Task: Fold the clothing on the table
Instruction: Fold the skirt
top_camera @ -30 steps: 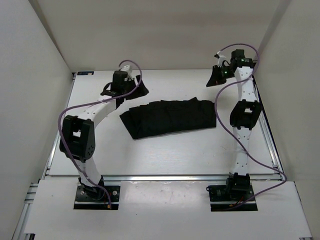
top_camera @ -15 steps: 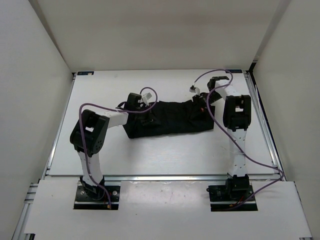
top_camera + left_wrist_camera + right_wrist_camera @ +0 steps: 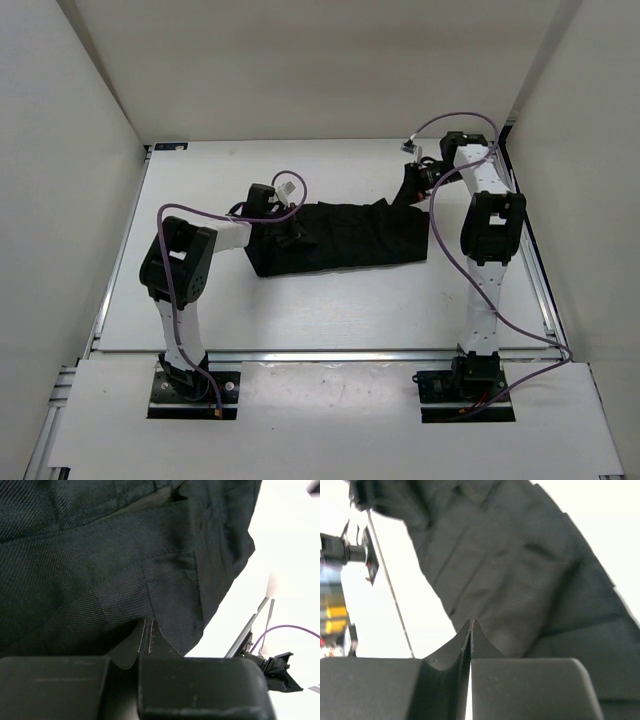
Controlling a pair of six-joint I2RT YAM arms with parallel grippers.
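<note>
The black garment (image 3: 345,238) lies across the middle of the white surface (image 3: 300,300). The left tool (image 3: 289,228) is shut and empty over the garment's left part. The right tool (image 3: 408,188) is shut and empty above the garment's far edge.

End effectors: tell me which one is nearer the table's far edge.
The right end effector, above the clothing's far edge; the left end effector is over the left part, closer to the arm bases.
</note>
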